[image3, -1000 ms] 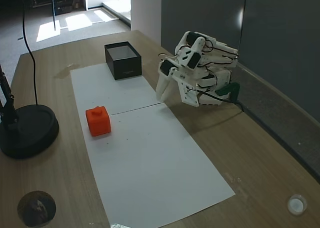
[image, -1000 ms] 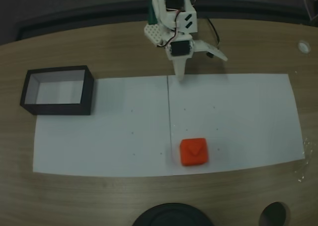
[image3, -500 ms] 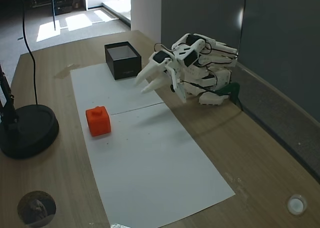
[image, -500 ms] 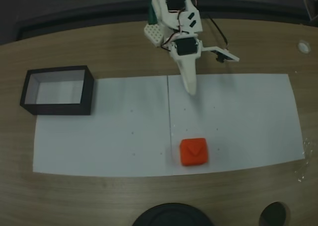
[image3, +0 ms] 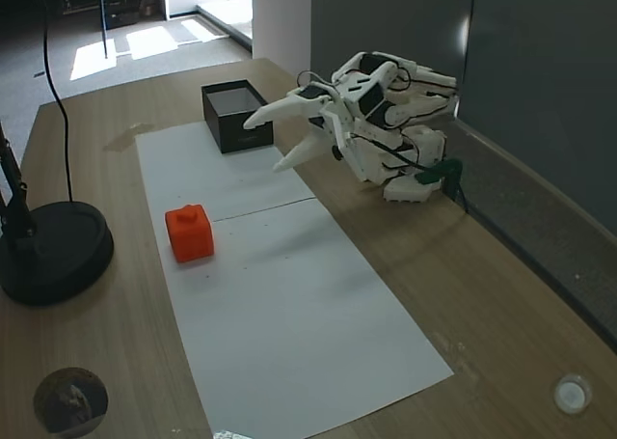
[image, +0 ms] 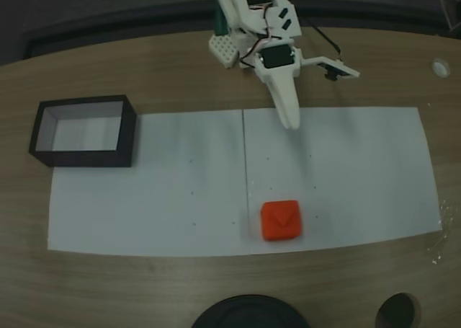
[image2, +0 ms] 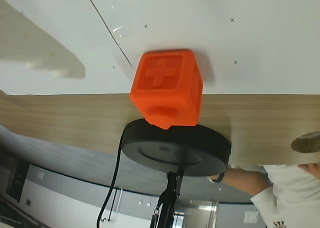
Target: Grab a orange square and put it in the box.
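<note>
1. On the far left of the white paper sheet (image: 158,198), in the fixed view from above, sits the box (image: 83,131). It's got black walls and a white inside with nothing in it, and it straddles the paper's left edge on the bench (image: 108,68).

2. Moving right, the paper has a thin dark line down the middle. The orange square (image: 281,220) sits just right of that line, near the front edge of the sheet and flat on the paper, well apart from the box.

3. Further right and toward the back, the tool (image: 315,97) hangs above the rear edge of the paper with its jaws spread wide and nothing between them. One long white finger (image: 287,104) points down toward the sheet and the other lies in line with it.

4. The bit that matters: in that same view the cube lies almost straight in front of the tool, toward the near edge and only slightly left of the long finger. So I reckon the next move is mostly a reach forward and down.

5. The wrist view agrees. The orange square (image2: 167,90) sits near centre, with a plus-shaped dent on the face that's visible there.

6. In the side fixed view the tool (image3: 266,142) is well above the paper, and the cube (image3: 189,233) is nowhere near touching it.
</note>
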